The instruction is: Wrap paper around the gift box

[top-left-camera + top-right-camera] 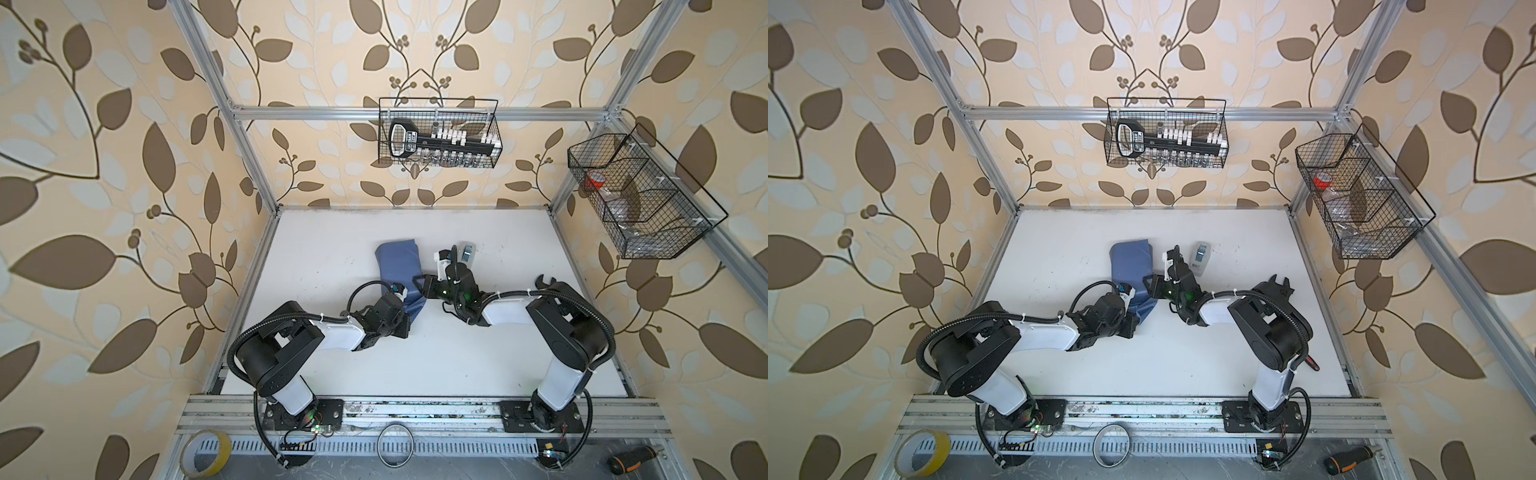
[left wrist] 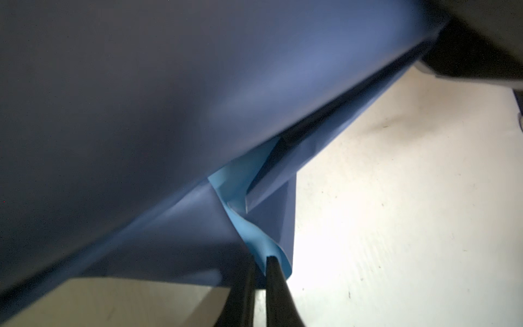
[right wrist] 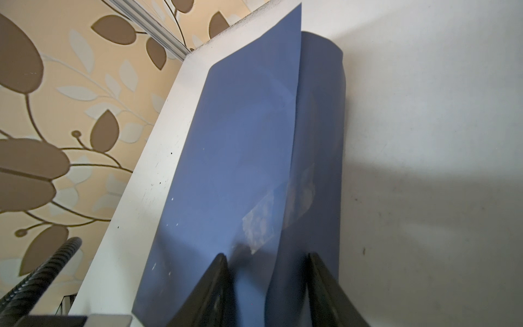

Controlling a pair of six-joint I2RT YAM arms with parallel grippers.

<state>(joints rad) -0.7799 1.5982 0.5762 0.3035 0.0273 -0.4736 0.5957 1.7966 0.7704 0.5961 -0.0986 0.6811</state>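
The paper (image 1: 397, 270) (image 1: 1129, 266), slate blue outside, lies folded into a long bundle in mid-table in both top views. The gift box is hidden inside it. My left gripper (image 2: 261, 262) (image 1: 407, 316) is at the bundle's near end, shut on a curled light-blue corner of the paper (image 2: 254, 235). My right gripper (image 3: 267, 254) (image 1: 420, 284) is over the bundle's right side, near a patch of clear tape (image 3: 261, 223) on the overlapping seam. Its jaws stand apart over the paper (image 3: 240, 141), clamping nothing that I can see.
A small grey tape dispenser (image 1: 467, 252) (image 1: 1200, 257) stands just right of the right wrist. Wire baskets hang on the back wall (image 1: 440, 133) and the right wall (image 1: 640, 195). A yellow tape roll (image 1: 205, 453), a ring (image 1: 395, 446) and a screwdriver (image 1: 631, 457) lie by the front rail.
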